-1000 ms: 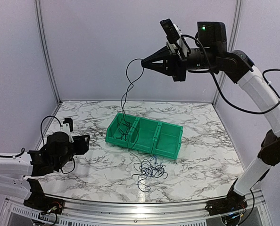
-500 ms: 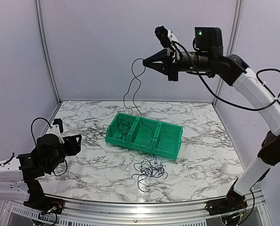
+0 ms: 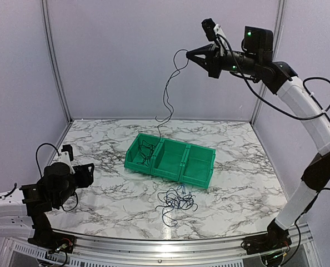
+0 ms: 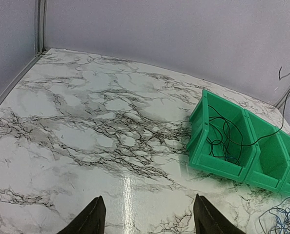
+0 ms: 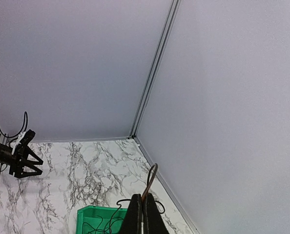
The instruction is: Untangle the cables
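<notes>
My right gripper (image 3: 189,54) is raised high near the back wall and shut on a thin black cable (image 3: 166,92) that hangs down towards the left compartment of the green bin (image 3: 199,167). In the right wrist view the shut fingertips (image 5: 144,198) pinch a loop of that cable (image 5: 152,176). More black cable lies coiled in the bin's left compartment (image 3: 145,152), also seen in the left wrist view (image 4: 222,139). A tangle of black and blue cables (image 3: 176,201) lies on the table in front of the bin. My left gripper (image 4: 147,215) is open and empty, low at the left.
The green three-compartment bin stands mid-table, with its wall showing in the left wrist view (image 4: 217,166). The marble table (image 3: 104,189) is walled by lilac panels at the back and sides. The blue tangle's edge shows at the left wrist view's lower right (image 4: 281,219).
My right gripper has moved right with the black cable, pulling more of it up out of the bin. My left arm has drawn back slightly to the left.
</notes>
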Controlling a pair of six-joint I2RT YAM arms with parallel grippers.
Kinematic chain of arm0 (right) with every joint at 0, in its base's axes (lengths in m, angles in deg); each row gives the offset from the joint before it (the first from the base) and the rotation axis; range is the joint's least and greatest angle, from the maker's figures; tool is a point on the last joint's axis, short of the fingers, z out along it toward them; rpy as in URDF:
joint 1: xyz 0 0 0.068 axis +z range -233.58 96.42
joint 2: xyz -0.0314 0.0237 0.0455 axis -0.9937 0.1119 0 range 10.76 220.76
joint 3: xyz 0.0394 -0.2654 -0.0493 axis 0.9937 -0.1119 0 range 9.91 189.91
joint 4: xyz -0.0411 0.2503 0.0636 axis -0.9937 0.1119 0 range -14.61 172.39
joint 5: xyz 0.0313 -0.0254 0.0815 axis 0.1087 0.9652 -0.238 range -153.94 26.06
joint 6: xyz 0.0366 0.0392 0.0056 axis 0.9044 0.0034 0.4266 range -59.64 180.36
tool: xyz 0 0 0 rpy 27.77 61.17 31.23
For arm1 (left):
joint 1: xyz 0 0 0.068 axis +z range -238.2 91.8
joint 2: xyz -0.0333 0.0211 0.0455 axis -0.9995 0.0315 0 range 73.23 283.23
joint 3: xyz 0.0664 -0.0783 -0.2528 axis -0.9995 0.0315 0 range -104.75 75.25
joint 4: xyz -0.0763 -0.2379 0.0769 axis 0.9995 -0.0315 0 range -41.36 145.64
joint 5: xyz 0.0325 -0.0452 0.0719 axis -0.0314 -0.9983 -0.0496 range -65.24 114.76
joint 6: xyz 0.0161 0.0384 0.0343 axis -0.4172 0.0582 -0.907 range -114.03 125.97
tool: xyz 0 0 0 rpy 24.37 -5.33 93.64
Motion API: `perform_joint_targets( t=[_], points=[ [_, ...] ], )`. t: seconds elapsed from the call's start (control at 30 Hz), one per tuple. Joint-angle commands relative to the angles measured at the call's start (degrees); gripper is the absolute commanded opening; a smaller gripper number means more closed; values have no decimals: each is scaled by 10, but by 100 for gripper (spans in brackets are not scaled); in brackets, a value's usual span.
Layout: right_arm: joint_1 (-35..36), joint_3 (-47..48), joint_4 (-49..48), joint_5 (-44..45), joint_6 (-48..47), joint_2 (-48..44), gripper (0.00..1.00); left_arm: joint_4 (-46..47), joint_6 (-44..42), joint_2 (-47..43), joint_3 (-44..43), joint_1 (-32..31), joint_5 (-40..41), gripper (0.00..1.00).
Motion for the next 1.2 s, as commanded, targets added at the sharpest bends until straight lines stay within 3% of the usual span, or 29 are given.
perform_joint_targets(
  t=[0.0, 0.23, 0.6, 1.17],
  points=[
    [-6, 55, -32, 3, 15, -5, 0, -10, -1, -5, 5, -2, 15, 64],
    [-6, 60, -26, 11, 7, -5, 0, -5, 1, -3, 5, -2, 13, 64],
    [-7, -53, -54, 17, -3, -13, 0, -7, 10, -5, 9, -2, 5, 64],
    [-7, 69, -29, 3, 8, -4, 0, -6, 20, -12, 14, -2, 6, 64]
  ],
)
